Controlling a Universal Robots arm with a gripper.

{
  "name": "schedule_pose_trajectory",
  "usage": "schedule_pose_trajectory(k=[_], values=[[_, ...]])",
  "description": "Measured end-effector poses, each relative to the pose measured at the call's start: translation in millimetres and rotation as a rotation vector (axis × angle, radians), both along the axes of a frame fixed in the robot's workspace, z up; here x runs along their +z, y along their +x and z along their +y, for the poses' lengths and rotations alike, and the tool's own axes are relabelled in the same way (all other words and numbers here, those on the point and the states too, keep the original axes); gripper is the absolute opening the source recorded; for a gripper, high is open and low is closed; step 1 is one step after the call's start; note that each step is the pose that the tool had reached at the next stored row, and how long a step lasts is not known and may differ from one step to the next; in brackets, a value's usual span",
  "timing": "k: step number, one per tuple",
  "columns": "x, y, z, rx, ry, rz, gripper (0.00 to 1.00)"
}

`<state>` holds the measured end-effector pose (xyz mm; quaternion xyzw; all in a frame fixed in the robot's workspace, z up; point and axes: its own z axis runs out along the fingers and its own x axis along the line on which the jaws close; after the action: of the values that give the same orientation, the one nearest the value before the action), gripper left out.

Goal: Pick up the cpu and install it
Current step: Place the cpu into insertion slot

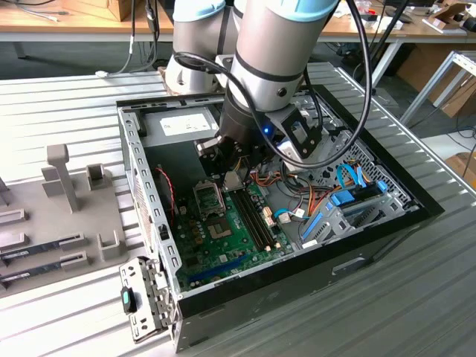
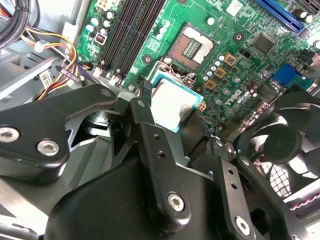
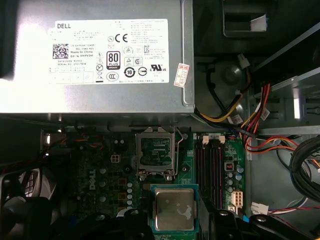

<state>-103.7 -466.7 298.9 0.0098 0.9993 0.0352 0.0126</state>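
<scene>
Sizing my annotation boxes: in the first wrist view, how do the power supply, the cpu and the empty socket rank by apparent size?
1. power supply: by far the largest.
2-3. cpu and empty socket: they look alike. The cpu is nearer the camera, so I won't rank them.

A ribbed grey metal table fills the exterior view's foreground, its slats running across the whole surface; behind it, along the far edge, stands a long workbench with a pale wooden top and grey legs; dark cables hang down over its front; the floor beneath it is dull grey; at the exterior view's right a light metal frame rises at a slant, with a brown cardboard box near it at the view's edge; the light is even and soft.
</scene>
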Motion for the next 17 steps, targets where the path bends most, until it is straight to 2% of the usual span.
schedule_pose_trajectory(k=[17], values=[[-3.8,0.0,-0.4,0.000,0.0000,0.0000,0.47]])
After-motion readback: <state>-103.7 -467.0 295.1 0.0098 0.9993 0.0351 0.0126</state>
